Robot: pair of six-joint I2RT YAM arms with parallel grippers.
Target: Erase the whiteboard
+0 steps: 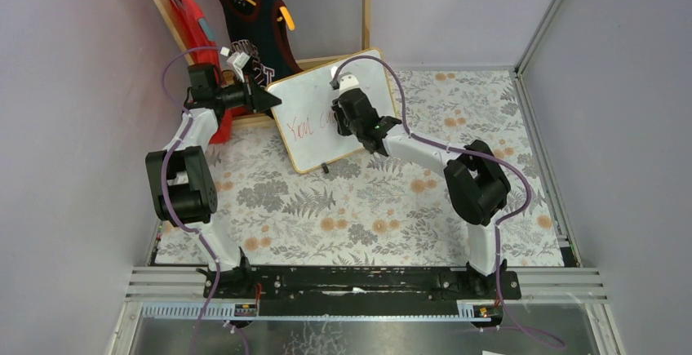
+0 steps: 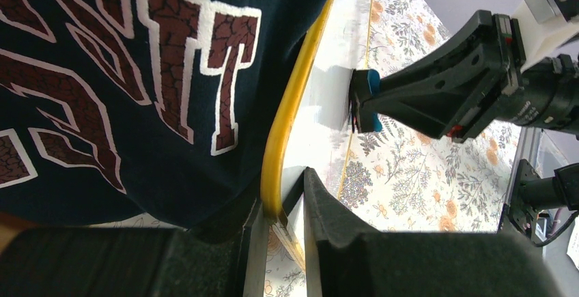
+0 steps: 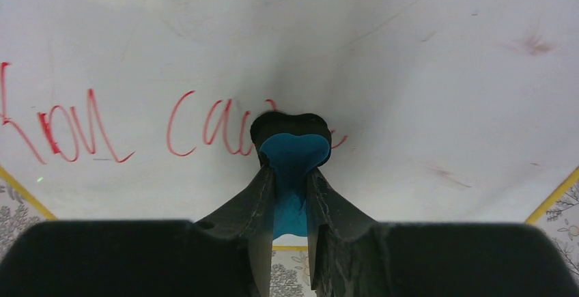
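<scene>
- The right tool (image 3: pixel 290 171) is clamped on a blue eraser (image 3: pixel 295 143). Its dark felt face is pushed flat against the whiteboard (image 3: pixel 410 51) straight ahead of it, touching.
- The red writing (image 3: pixel 75 126) runs off to that tool's left along the board's long axis, and only a scrap pokes out on its right. So I'd guess the wipe has to go sideways to the left, not up or down.
- Farther off that same way, the left tool (image 2: pixel 280 205) is pinched tight on the board's frame edge, propping it tilted on the desk (image 1: pixel 367 216). The right arm's the one on the ink.
</scene>
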